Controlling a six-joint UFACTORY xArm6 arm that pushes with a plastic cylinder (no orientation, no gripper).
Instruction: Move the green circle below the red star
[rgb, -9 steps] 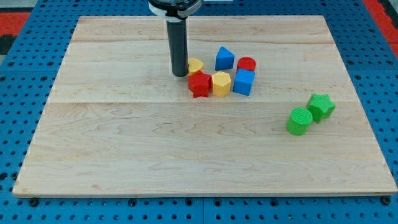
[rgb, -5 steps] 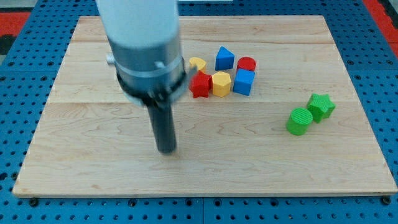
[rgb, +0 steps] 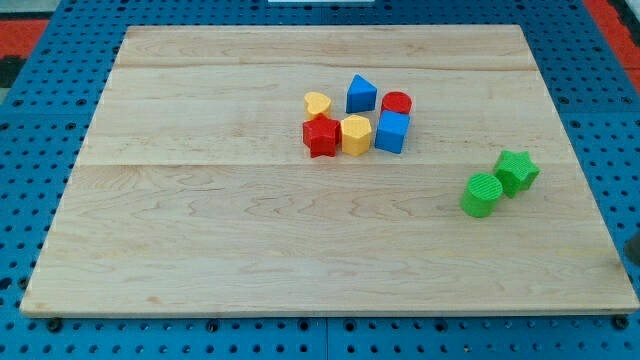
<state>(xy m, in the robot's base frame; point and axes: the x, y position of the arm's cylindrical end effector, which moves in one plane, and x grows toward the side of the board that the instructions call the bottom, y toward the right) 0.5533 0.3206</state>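
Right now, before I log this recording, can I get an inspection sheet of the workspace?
Surface: wooden board, flat, on a blue perforated base.
Job's things: green circle near the view's right, touching the green star; red star in the central cluster, far to the circle's left.
Clutter: yellow heart, yellow hexagon, blue triangular block, blue cube, red cylinder, bunched around the red star.
My tip: cannot be made out; only a dark sliver at the view's right edge.
Cables: nothing seen.
Surroundings: red patches at the top corners.
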